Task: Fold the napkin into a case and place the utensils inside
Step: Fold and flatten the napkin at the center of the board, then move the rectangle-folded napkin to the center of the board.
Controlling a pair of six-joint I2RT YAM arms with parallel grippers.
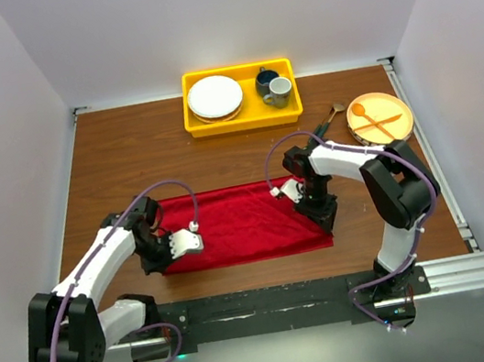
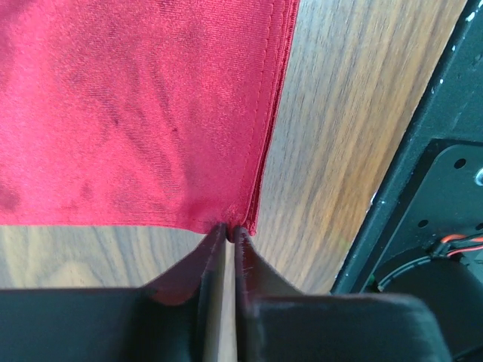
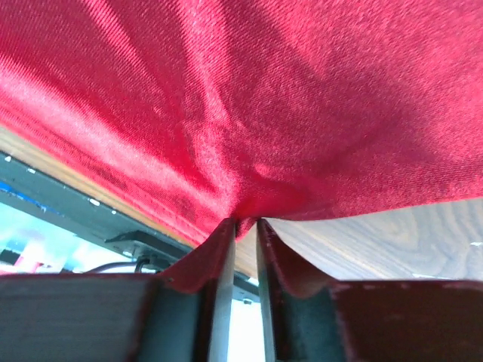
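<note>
Napkin: we see the napkin (image 1: pixel 244 222) folded to a long red rectangle in the lower middle of the top view, flat on the counter (image 1: pixel 126 154). Its long axis runs left to right across the frame.
Left claw: the left claw (image 1: pixel 187 243) sits at the cloth's lower-left corner. In its wrist view the jaws stand narrow with the hemmed corner at their tips; we cannot tell whether the corner is pinched or merely touched.
Right claw: the right claw (image 1: pixel 322 216) sits at the lower-right corner. Its jaws are narrow, and the cloth puckers into the gap between the tips, which we read as a grip on the fabric.
Key relation: from each claw the cloth lies toward the upper part of the frame. We judge that any further fold turns on carrying this lower long edge that way, both ends together.
Arm pose: the left arm bows out to the left edge, forearm turned inward and low. The right arm folds back on itself, forearm angled down and leftward.
Utensils: the utensils (image 1: pixel 379 121) lie crossed on a round wooden plate (image 1: pixel 395 98) at upper right, well apart from the cloth and nearer the right arm.
Tray: a yellow tray (image 1: pixel 242 125) stands at top centre.
</note>
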